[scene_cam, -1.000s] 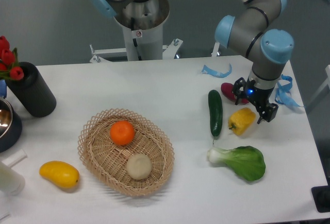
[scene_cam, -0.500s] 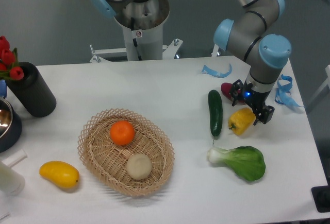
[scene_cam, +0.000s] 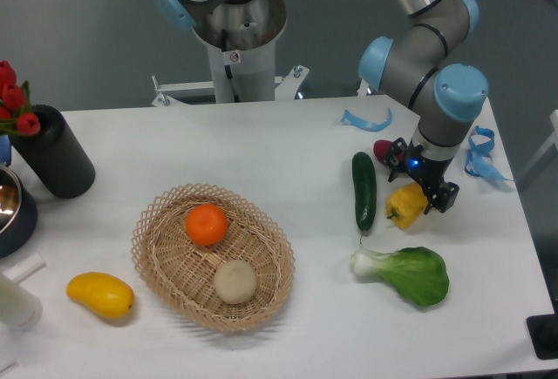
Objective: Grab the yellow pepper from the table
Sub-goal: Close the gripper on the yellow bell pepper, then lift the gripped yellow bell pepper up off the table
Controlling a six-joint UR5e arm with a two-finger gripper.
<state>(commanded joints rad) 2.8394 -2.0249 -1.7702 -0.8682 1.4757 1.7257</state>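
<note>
since a second ago the gripper (scene_cam: 418, 180) has drifted left and a touch lower along the right side of the worktop (scene_cam: 288, 144), so it now sits over the upper end of the yellow pepper (scene_cam: 406, 206) rather than off its right flank; the pepper itself looks unmoved.

yellow pepper: lying on the worktop, right of centre, just beside the dark green cucumber (scene_cam: 364, 190) and above the bok choy (scene_cam: 406, 274). stem end points down-left toward the cucumber.

gripper: pointed down, one dark finger showing at the pepper's right shoulder, the other also visible, near the purple vegetable (scene_cam: 384, 150). jaws appear spread to either side of the pepper's top, not pinching it; pepper rests on the surface, not lifted. whether a finger touches the skin cannot be told.

judgement: approach stage, lining up to straddle the fruit across its narrow width. the leftward shift likely centres the jaws on the body. glossy lobed skin could slip if the squeeze lands on a ridge; cucumber close by leaves little room for the left finger.

elsewhere: wicker basket (scene_cam: 166, 253) left of centre holding an orange (scene_cam: 207, 225) and a pale round item (scene_cam: 235, 281); mango (scene_cam: 100, 295) at front left; black cylinder (scene_cam: 54, 152) with red tulips (scene_cam: 12, 97) at far left; blue tape scraps (scene_cam: 366, 121) at the back right.
</note>
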